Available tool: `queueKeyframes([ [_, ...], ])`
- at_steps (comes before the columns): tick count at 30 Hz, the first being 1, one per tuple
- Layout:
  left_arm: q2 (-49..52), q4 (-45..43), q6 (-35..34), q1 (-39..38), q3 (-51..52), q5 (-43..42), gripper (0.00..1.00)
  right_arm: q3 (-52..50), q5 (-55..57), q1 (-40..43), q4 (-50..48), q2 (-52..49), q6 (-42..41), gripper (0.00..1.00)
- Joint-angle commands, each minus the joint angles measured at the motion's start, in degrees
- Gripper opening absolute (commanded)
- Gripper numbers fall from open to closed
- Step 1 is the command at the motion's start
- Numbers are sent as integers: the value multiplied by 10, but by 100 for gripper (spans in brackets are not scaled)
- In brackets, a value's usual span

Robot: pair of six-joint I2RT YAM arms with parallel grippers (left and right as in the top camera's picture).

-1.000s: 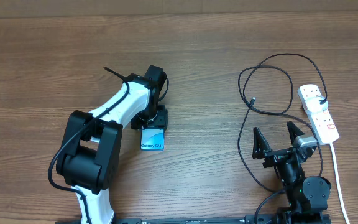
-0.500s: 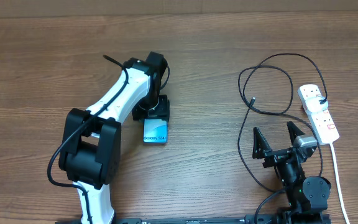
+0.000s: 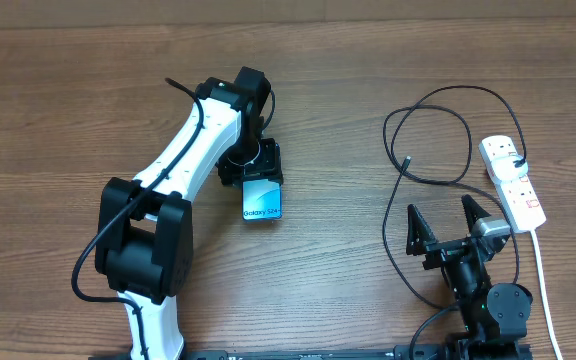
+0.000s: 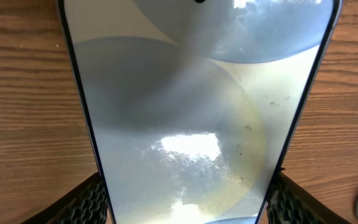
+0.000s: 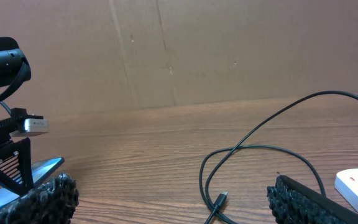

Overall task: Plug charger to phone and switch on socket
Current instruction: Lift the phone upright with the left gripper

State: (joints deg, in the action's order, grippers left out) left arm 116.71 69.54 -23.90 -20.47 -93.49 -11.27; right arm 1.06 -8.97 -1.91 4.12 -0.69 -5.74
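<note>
Phone [image 3: 262, 200] edges pinched by left gripper [image 3: 253, 176]; right gripper [image 3: 448, 228] spread wide, empty, near charger [image 3: 408, 159].

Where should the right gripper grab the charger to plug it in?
Probably the charger just behind its plug tip, right gripper coming straight down, jaws across the cable. The tip lies flat on the table, bare wood around it; that leaves the end exposed for the phone.
</note>
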Motion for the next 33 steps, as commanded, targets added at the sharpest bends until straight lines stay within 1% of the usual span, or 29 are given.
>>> queueKeyframes([
  [1, 2, 3, -41, 3, -18, -20, 61, -6, 4, -3, -2, 5, 5, 100],
  [7, 2, 3, -60, 7, -18, -39, 59, -6, 4, -3, -2, 5, 5, 100],
  [20, 2, 6, -66, 46, -18, -56, 58, -6, 4, -3, -2, 5, 5, 100],
  [26, 2, 8, -66, 56, -18, -94, 58, -6, 4, -3, -2, 5, 5, 100],
  [33, 2, 8, -70, 58, -18, -113, 58, -6, 4, -3, -2, 5, 5, 100],
])
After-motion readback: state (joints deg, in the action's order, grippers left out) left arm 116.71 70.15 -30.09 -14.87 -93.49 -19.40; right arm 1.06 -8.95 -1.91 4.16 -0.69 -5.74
